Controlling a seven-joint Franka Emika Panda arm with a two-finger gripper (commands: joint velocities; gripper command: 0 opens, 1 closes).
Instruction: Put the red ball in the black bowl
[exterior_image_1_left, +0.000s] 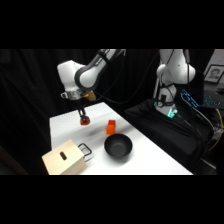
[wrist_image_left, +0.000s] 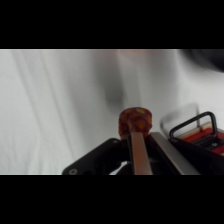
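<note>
The small red ball (exterior_image_1_left: 84, 120) hangs a little above the white table's back left part, with my gripper (exterior_image_1_left: 83, 117) shut on it. In the wrist view the red ball (wrist_image_left: 134, 118) sits at the tips of the gripper (wrist_image_left: 136, 134), and its blurred shadow lies on the table beyond it. The round black bowl (exterior_image_1_left: 118, 145) stands on the table to the right of the gripper and nearer the front, with nothing in it. A dark edge at the wrist view's top right may be the bowl.
An orange block (exterior_image_1_left: 111, 127) stands between the gripper and the bowl. A tan wooden box (exterior_image_1_left: 64, 159) sits at the front left, with a black wire handle (exterior_image_1_left: 85, 149) beside it, also seen as the wire handle (wrist_image_left: 195, 127). The white table (exterior_image_1_left: 150, 160) ends at dark cloth.
</note>
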